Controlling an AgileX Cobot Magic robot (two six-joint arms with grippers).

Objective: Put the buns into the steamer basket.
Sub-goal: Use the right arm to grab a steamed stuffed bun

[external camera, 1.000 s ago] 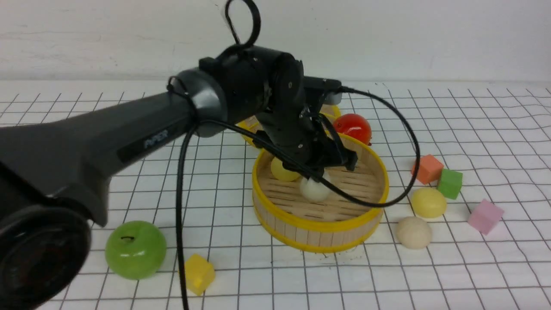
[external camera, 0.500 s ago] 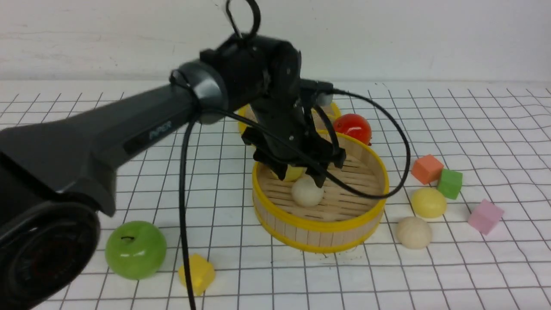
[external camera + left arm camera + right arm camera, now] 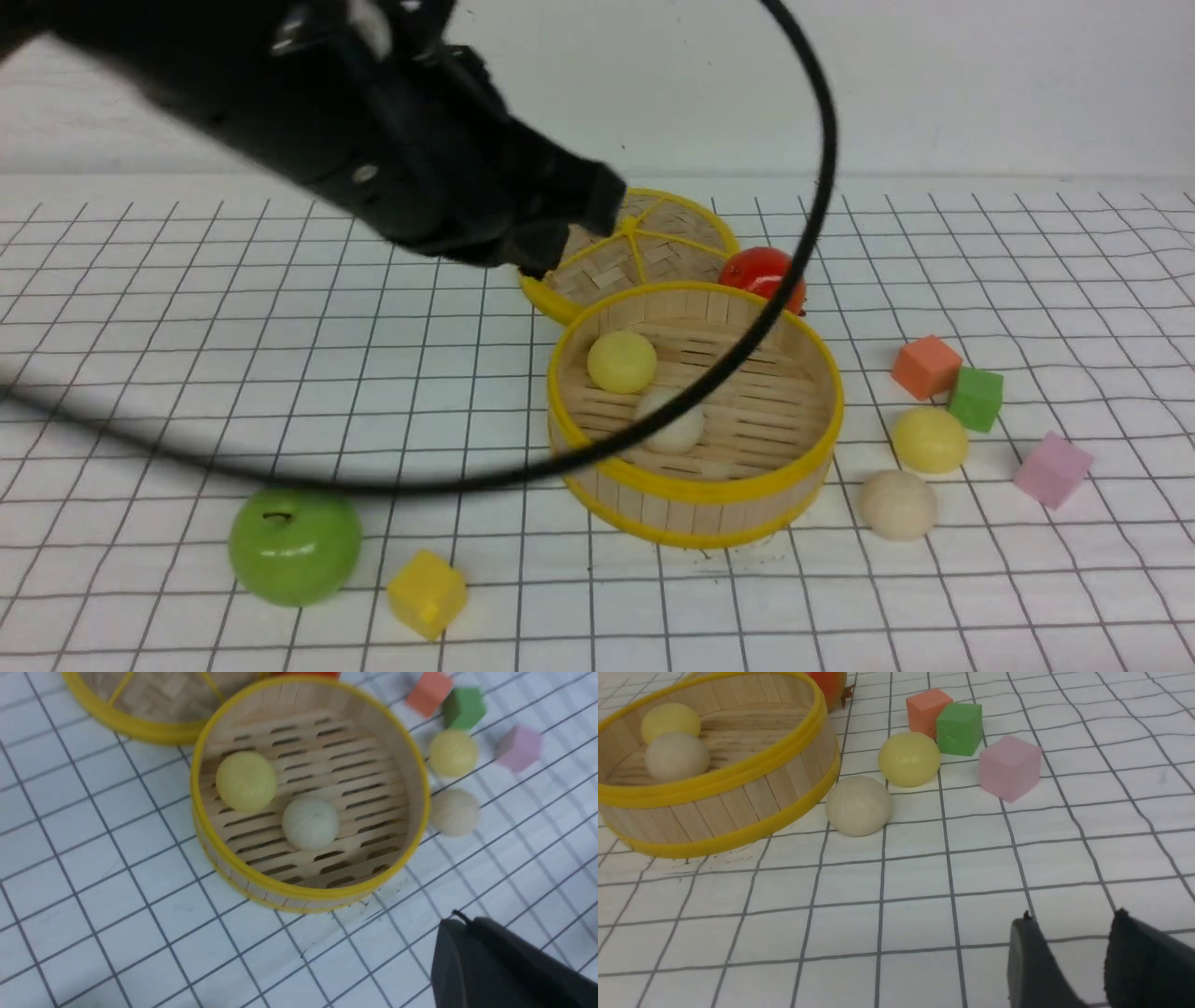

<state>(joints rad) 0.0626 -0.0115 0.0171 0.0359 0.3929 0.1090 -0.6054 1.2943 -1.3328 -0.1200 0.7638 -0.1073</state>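
Observation:
The steamer basket [image 3: 695, 485] stands mid-table and holds two buns, a pale yellow bun [image 3: 622, 361] and an off-white bun [image 3: 668, 425]. They also show in the left wrist view, the yellow one [image 3: 246, 780] beside the off-white one [image 3: 310, 823]. Two more buns lie on the table right of the basket, a yellow one [image 3: 929, 439] and a beige one [image 3: 898, 504]. My left gripper [image 3: 574, 233] is blurred, raised up and left of the basket; its fingers [image 3: 462, 917] are together and empty. My right gripper [image 3: 1071, 914] is open and empty, low over the table short of the beige bun [image 3: 858, 805].
The flat woven lid [image 3: 644, 247] and a red ball [image 3: 761, 271] lie behind the basket. Orange [image 3: 924, 366], green [image 3: 976, 399] and pink [image 3: 1052, 469] cubes sit at the right. A green apple [image 3: 294, 541] and a yellow cube [image 3: 427, 593] sit front left. A black cable [image 3: 653, 429] hangs across the basket.
My left gripper let go of the off-white bun in the basket, then rose and pulled back to the left. Its fingers were open half a second ago and are now together.

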